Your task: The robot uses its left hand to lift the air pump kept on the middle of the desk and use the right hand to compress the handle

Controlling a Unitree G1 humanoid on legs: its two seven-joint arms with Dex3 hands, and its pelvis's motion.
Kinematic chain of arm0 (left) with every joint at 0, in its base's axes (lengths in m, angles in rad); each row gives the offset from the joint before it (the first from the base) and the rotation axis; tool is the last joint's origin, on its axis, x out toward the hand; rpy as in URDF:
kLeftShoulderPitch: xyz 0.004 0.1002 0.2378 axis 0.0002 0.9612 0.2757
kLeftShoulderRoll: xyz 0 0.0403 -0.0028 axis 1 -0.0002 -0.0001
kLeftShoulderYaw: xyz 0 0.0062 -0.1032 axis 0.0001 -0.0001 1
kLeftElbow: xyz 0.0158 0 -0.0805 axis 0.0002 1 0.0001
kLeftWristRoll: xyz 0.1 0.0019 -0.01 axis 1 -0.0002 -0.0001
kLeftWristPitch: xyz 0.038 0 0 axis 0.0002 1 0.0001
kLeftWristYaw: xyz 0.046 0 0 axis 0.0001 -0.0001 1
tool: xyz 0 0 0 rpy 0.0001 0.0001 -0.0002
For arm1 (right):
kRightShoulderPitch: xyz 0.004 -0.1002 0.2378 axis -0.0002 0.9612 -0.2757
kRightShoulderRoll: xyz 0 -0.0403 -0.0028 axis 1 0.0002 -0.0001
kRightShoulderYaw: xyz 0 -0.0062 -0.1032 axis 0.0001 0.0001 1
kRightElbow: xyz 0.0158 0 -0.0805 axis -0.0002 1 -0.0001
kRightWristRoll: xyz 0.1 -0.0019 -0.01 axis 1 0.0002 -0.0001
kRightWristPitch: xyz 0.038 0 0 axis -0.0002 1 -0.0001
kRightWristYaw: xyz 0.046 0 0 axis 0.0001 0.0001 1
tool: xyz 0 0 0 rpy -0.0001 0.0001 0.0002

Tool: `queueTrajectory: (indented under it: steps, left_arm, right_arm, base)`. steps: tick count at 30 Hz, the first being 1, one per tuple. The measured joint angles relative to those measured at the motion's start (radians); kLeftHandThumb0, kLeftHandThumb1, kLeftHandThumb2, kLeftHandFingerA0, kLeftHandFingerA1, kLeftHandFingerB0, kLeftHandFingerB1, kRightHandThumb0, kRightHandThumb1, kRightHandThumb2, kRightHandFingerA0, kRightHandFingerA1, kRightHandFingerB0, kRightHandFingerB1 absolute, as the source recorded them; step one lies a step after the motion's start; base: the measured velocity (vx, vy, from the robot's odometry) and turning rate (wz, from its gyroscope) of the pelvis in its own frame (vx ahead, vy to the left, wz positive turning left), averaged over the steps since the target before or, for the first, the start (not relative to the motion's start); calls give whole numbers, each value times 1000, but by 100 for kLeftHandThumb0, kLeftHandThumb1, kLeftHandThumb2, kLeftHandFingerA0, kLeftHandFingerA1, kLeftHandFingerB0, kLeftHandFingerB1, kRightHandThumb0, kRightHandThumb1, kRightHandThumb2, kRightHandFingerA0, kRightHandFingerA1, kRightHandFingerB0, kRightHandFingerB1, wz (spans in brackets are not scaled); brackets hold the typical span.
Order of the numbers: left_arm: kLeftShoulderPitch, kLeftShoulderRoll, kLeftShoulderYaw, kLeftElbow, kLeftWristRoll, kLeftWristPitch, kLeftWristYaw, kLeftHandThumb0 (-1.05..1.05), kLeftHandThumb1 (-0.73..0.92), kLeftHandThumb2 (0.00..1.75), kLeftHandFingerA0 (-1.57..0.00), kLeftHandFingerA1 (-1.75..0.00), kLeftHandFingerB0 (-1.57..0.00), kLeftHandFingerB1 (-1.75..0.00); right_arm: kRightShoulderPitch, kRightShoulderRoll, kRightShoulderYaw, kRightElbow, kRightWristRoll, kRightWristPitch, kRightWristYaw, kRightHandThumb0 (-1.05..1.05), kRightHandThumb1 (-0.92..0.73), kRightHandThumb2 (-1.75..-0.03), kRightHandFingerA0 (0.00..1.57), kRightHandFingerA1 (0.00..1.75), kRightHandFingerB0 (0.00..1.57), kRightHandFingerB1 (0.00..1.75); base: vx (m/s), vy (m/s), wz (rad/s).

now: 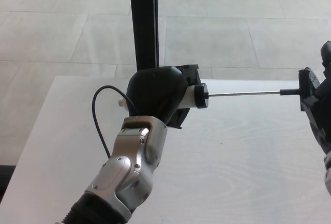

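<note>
— Where is the air pump right now?

— In my left hand. My fingers are wrapped around its white body, and I hold it clear of the desk, above the far middle part of it. Some of the pump's white body, its black cap and the thin rod poke out past my hand on the side toward my right hand; a thin black hose loops out on the other side.

— Which way does it lie?

— Sideways across me. Its long axis runs from my left hand toward my right, close to level, perhaps rising a touch toward the right. The thin metal rod is drawn all the way out from the cap, so the handle sits well apart from the pump body.

— And your right hand?

— My right hand is at the handle end, right against it, at the edge of what I see. From here I cannot tell whether its fingers are around the handle or only beside it; much of the hand is cut off.

— So what does the coming move turn on?

— The rod's line. The handle is nearest my right hand, and the pump body lies straight toward my left hand from there. I judge the push must go along that line, back toward the cap, while my left hand holds the body steady. A push off that line might bend the rod or twist the pump in my grip.
</note>
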Motion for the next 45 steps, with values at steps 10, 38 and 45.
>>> queueTrajectory:
  steps: [10,38,45]
  left_arm:
    - [11,0,-40,-2,13,29,-5,-15,54,95,-110,-162,-89,-110]
    - [-74,9,-58,81,24,16,8,-29,59,62,-92,-160,-83,-114]
    - [-99,-7,-73,82,23,17,3,-39,46,89,-119,-138,-86,-113]
  right_arm:
    - [-46,-30,84,27,-53,-70,-5,-103,-92,-131,0,4,0,1]
    - [44,-85,340,-158,-151,8,19,-105,-90,-131,0,9,0,2]
    - [36,-61,362,-164,-200,-2,-6,-105,-89,-132,0,9,0,0]
  base:
    - [0,0,0]
    - [0,0,0]
    - [0,0,0]
